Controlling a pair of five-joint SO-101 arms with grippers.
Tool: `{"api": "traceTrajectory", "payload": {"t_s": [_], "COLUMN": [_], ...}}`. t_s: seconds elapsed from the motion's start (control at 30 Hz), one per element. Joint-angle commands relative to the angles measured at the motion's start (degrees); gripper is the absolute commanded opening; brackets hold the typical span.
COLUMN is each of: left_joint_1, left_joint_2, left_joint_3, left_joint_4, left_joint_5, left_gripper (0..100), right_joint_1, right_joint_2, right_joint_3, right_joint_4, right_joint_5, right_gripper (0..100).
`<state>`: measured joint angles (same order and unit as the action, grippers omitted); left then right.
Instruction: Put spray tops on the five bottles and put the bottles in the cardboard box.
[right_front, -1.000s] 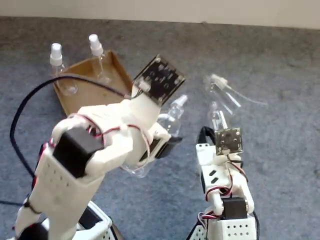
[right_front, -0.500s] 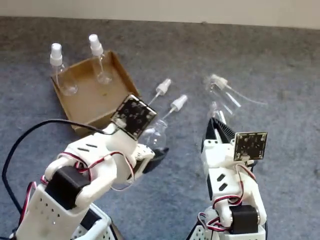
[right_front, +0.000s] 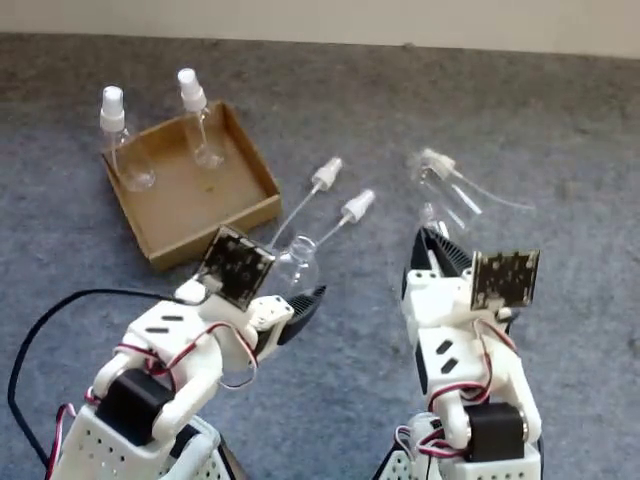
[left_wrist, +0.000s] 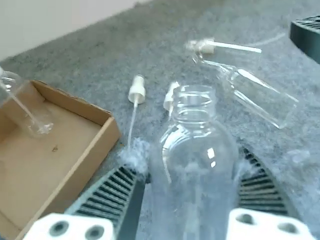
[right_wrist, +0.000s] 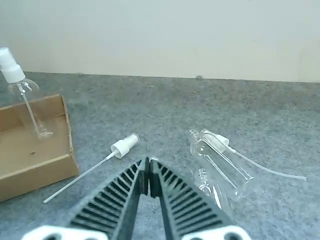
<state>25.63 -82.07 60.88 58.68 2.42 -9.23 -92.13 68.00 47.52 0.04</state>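
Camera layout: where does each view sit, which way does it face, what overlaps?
High view: fixed above, behind the arms, looking down over the table; left arm and right arm both show.
Left wrist view: on the left arm, looking along its own jaws, closed on an uncapped bottle, toward the cardboard box.
Right wrist view: on the right arm, looking over its shut jaws toward the far wall.
Shared: all three see the cardboard box and a loose spray top.
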Motion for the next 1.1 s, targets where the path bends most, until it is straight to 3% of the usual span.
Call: {"api": "traceTrajectory", "payload": {"t_s": [0.0,0.27,0.47,0.77,0.93,1.07], "left_joint_1": [-4.4,-7.1,-11.3,-12.0,-13.4,-16.6], "left_joint_2": [-6.0,-13.1,-18.2,-22.4,-22.4,-22.4], "left_joint_3": [1.9,7.1,11.6,14.2,14.2,14.4], "left_joint_4": [-2.4,-3.8,-7.1,-7.3,-7.4,-9.4], "left_joint_5": [0.0,0.3,0.4,0.4,0.4,0.4], "left_gripper": [16,16,16,16,15,15], "right_joint_1": [-0.5,-0.7,-0.8,-6.8,-7.3,-7.3], "right_joint_2": [11.0,36.3,53.9,79.5,92.4,101.5], "right_joint_3": [-9.0,-21.4,-32.1,-46.7,-55.5,-61.6], "right_joint_4": [0.1,0.1,0.3,0.5,0.6,1.0], "right_joint_5": [-0.5,-1.4,-10.4,-11.5,-22.2,-22.8], "right_gripper": [0.4,0.5,6.2,10.9,11.3,11.3]}}
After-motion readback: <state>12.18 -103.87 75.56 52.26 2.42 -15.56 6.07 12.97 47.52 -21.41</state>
